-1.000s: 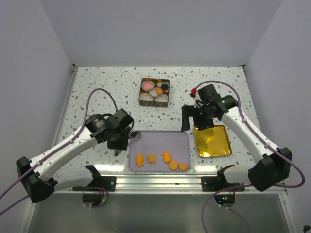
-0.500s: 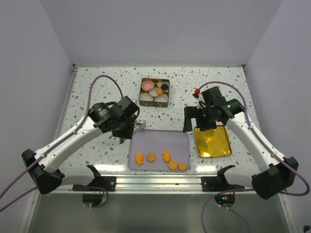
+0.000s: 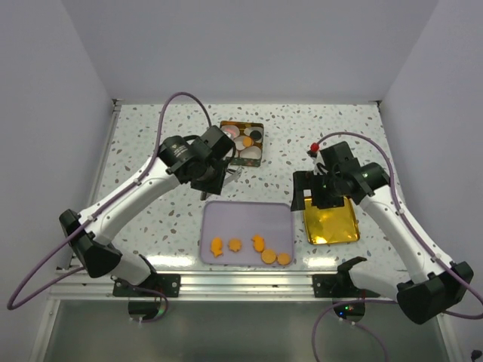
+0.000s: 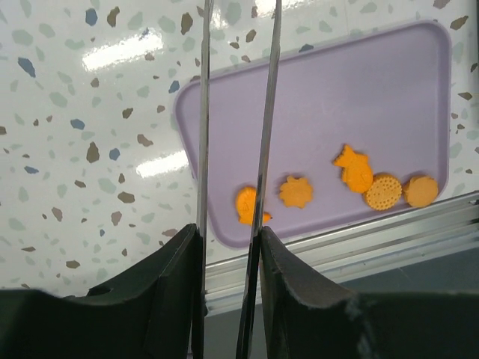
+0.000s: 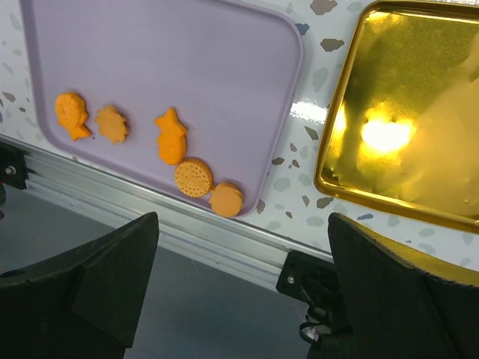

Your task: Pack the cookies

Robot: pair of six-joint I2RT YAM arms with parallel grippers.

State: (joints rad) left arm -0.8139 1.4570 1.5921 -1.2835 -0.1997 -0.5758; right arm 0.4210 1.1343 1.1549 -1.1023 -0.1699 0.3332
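Five orange cookies (image 3: 258, 243) lie along the near edge of the purple tray (image 3: 249, 215); the left wrist view shows the same cookies (image 4: 354, 169) on that tray (image 4: 359, 90). More cookies, pink, black and orange, sit in white paper cups in the square box (image 3: 243, 141). My left gripper (image 3: 216, 178) (image 4: 228, 235) hovers between box and tray, shut on metal tongs (image 4: 263, 149). The tongs' tips run out of the wrist view. My right gripper (image 3: 315, 200) (image 5: 243, 224) stands open with nothing between its fingers, over the gap between tray and gold lid.
A shiny gold lid (image 3: 330, 219) (image 5: 419, 97) lies right of the tray. The aluminium rail (image 3: 249, 280) runs along the table's near edge. White walls close the table at the back and both sides.
My left arm has swung from the tray's left edge away towards the box, carrying the tongs. My right arm has shifted slightly right. The five cookies on the tray have not moved.
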